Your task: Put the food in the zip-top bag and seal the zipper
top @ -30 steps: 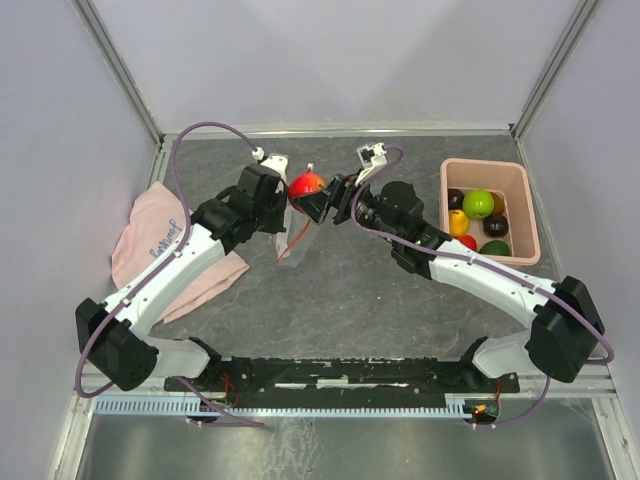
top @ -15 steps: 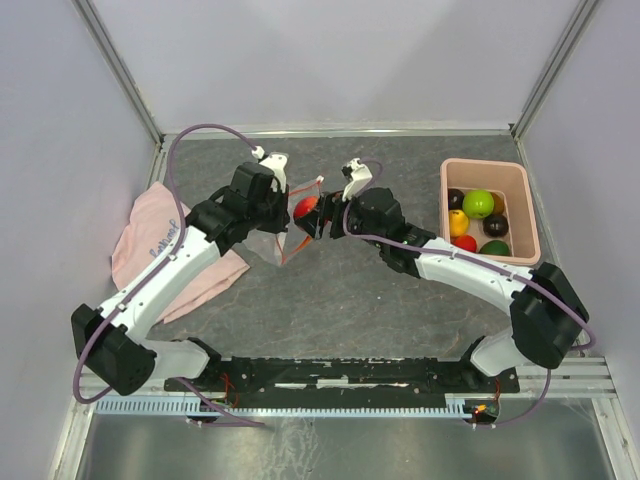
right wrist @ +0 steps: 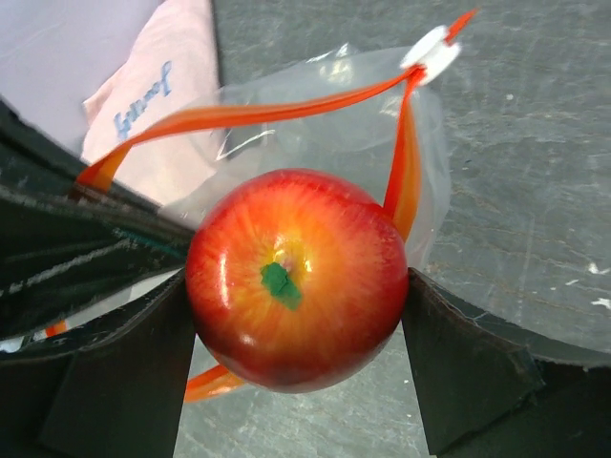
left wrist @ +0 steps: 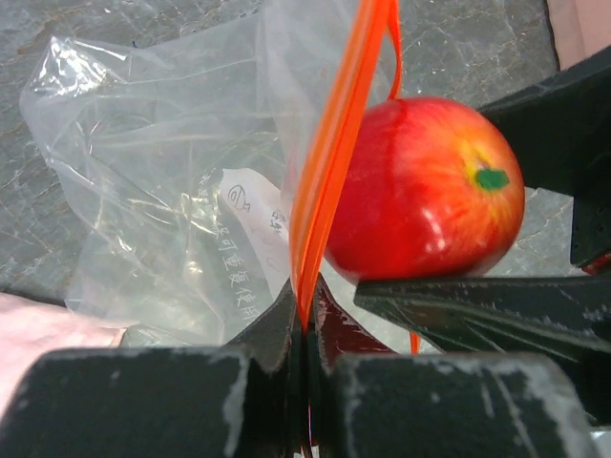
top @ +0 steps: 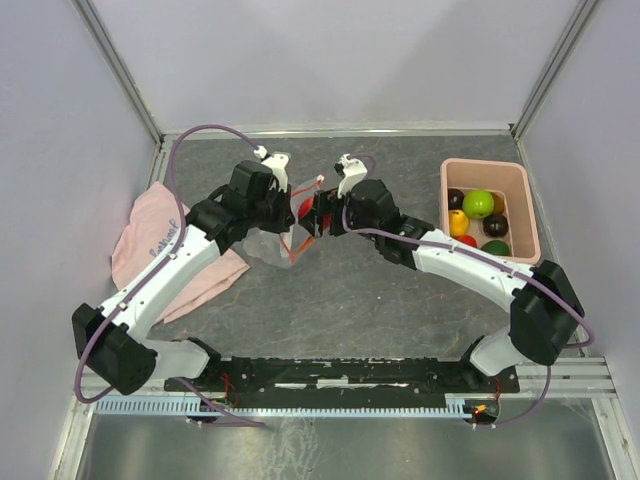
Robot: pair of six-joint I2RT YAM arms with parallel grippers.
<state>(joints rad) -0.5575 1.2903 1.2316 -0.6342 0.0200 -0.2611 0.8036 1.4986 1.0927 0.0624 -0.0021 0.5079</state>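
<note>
My right gripper [right wrist: 296, 286] is shut on a red toy apple [right wrist: 298, 277], one piece of the food, a black finger on each side of it. The apple [top: 305, 208] sits at the open mouth of the clear zip-top bag [left wrist: 162, 191], and the orange zipper [right wrist: 258, 113] loops around it. My left gripper [left wrist: 307, 320] is shut on one lip of the zipper [left wrist: 334, 143] and holds the mouth up off the table. The zipper's white end piece [right wrist: 428, 46] shows at the far corner. The bag [top: 268, 243] hangs below the left gripper [top: 290, 200].
A pink bin [top: 530, 215] at the right holds more food: a green piece [top: 478, 203], a yellow one [top: 458, 222], dark purple and red ones. A pink cloth [top: 160, 245] lies at the left under the left arm. Grey walls enclose the table.
My right gripper has carried the apple left and down from above the bag into its mouth. The left gripper has kept its hold on the zipper and shifted only slightly.
</note>
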